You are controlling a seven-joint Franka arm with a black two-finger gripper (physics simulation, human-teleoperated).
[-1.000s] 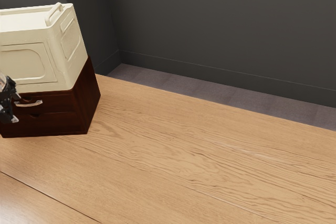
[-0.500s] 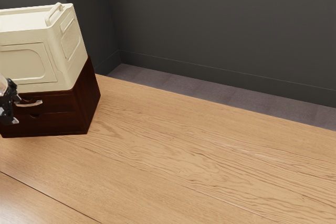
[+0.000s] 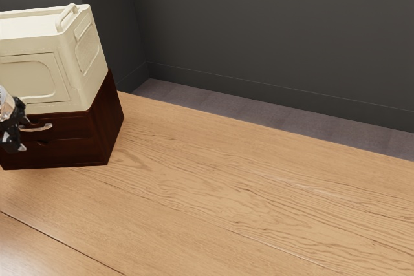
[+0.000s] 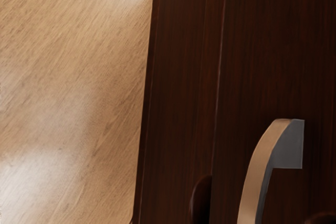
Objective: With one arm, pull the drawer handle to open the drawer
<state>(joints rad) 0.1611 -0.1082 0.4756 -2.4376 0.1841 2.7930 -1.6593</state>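
Reaching the handle (image 4: 255,182) seems the current step; the hand (image 3: 24,135) stands wide near it and should straddle, then grip, before pulling the drawer (image 3: 74,128).

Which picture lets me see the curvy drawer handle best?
The wrist view. The handle looks big there, so you see its curve and one grey end, though the rest is cut off. The exterior view shows it small, on the dark cabinet, near the gripper.

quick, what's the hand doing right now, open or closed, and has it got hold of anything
Hand: open, fingertips apart near the handle, holding nothing.
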